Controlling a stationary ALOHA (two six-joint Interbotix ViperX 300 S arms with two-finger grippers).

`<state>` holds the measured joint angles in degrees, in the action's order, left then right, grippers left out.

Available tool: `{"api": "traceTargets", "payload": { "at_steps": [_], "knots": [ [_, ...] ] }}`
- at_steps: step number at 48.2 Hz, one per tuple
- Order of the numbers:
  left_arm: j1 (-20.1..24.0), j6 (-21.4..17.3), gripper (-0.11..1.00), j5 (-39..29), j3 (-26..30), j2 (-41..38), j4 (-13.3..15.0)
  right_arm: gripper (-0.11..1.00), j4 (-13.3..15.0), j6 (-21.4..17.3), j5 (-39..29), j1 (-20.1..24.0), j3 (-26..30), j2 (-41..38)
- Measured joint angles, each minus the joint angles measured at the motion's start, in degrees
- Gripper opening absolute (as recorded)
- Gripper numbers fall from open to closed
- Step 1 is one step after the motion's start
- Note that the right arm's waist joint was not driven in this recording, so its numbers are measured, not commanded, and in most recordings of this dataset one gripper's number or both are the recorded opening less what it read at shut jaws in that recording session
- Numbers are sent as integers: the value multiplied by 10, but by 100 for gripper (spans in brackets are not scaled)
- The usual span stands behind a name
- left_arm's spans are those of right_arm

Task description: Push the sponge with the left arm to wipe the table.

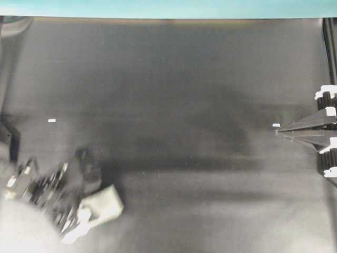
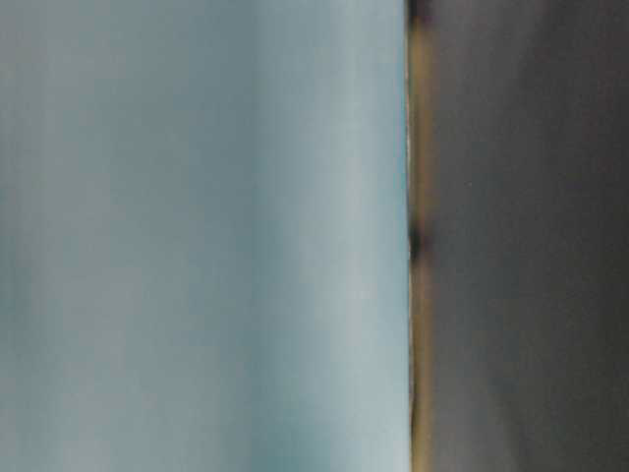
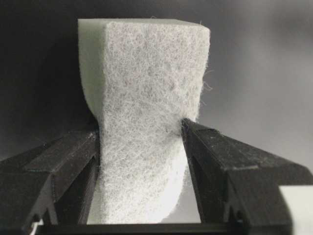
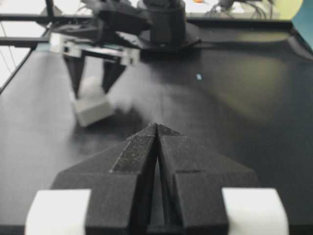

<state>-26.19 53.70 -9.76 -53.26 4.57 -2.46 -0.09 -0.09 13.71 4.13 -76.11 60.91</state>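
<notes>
The white foam sponge (image 3: 146,88) is pinched between the two black fingers of my left gripper (image 3: 142,134), squeezed narrow where they grip it. In the overhead view the left gripper (image 1: 90,212) holds the sponge (image 1: 109,201) low over the black table (image 1: 174,79) at the front left, and the arm looks blurred. In the right wrist view the sponge (image 4: 93,111) hangs tilted under the left gripper (image 4: 91,90). My right gripper (image 1: 277,132) is shut and empty at the right edge, with its tips (image 4: 156,126) pressed together.
A tiny white speck (image 1: 51,120) lies at the left of the table and another (image 1: 276,125) just by the right gripper's tip. A teal strip (image 1: 168,8) runs along the far edge. The table-level view is blurred.
</notes>
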Motion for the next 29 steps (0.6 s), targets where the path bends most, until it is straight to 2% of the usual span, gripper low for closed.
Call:
{"api": "traceTargets", "payload": {
  "at_steps": [7, 14, 24, 29],
  "knots": [
    [-22, -1, 58, 11, 4, -2, 0, 0, -1, 0, 0, 0, 0, 5],
    [-12, -4, 62, 11, 4, -2, 1, 0, -1, 0, 0, 0, 0, 8],
    [7, -21, 83, 11, 1, 17, 0, 0, -1, 0, 0, 0, 0, 8],
    [15, -37, 86, 11, 1, 47, 0, 0, -1, -1, 0, 0, 0, 11]
  ]
}}
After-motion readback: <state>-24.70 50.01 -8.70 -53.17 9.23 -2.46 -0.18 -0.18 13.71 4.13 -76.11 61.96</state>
